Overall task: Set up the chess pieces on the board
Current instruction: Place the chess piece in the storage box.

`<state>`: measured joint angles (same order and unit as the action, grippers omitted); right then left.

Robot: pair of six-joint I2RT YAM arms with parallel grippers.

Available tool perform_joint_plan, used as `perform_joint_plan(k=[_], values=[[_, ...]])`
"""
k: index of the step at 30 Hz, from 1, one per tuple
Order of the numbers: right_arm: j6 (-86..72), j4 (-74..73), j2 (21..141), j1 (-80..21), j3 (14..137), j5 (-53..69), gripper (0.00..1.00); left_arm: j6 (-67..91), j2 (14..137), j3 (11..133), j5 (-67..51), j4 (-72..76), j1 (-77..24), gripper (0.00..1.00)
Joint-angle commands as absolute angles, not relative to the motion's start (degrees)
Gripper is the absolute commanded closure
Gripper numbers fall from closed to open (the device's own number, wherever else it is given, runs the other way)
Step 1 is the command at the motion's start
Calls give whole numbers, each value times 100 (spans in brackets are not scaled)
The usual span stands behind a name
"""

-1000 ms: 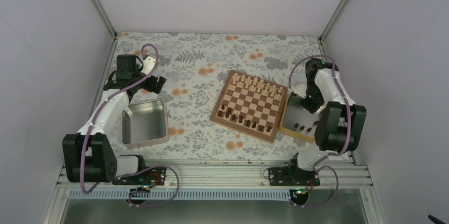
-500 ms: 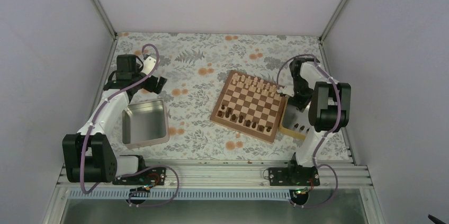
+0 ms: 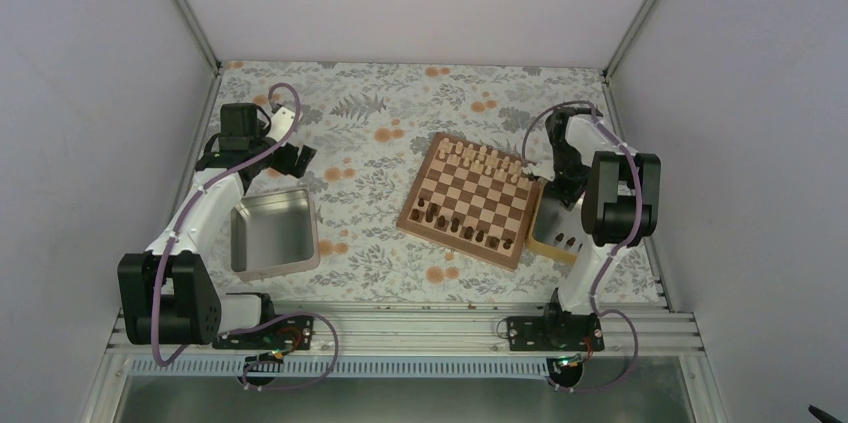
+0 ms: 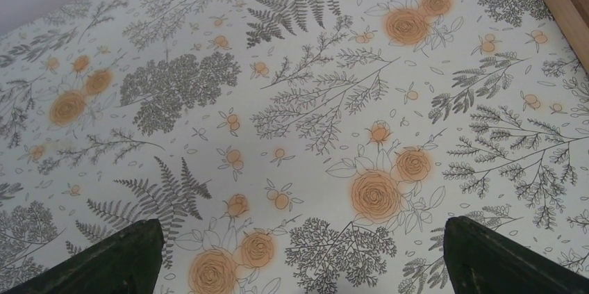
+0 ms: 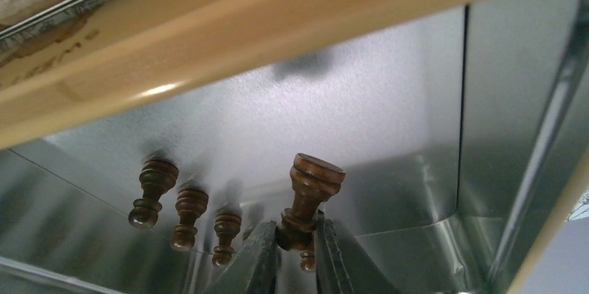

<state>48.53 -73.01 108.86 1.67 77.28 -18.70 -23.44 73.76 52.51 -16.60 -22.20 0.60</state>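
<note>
Dark chess piece [image 5: 310, 190] was pinched at its head by right claw [image 5: 294, 238] inside metal-lined tray [image 5: 389, 99]. Grip was thin, so it could be dropped onto neighbouring pawns [image 5: 189, 216].

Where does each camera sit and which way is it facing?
Top external: high behind the arm bases, looking down on the chessboard, metal tin and tray; left arm and right arm both show.
Left wrist: raised, facing the floral tablecloth; its wide-apart fingertips fill the bottom corners.
Right wrist: down inside the tray; its fingers flank one of the dark chess pieces.
Shared: top and right wrist both show the tray.
</note>
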Motion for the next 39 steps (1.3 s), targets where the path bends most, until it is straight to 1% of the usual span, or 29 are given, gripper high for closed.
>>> perform_joint_plan(k=[1,20,31,36,39], values=[[4851,-7372,10814,257,7797,-1862,85,-2399,7269,5343,-1765,-2307,90,0],[4848,-7374,10647,650,7529,-1854,83,-2399,7223,5354,-1820,-2349,88,0],[4782,-7374,10780,658,7708,-1767,76,-2407,7238,5330,-1841,-2342,92,0],[4785,-7374,10613,721,7857,-1579,74,-2408,7240,5326,-1833,-2325,83,0],[4833,-7373,10375,919,7896,-1305,71,-2407,7216,5309,-1813,-2307,89,0]])
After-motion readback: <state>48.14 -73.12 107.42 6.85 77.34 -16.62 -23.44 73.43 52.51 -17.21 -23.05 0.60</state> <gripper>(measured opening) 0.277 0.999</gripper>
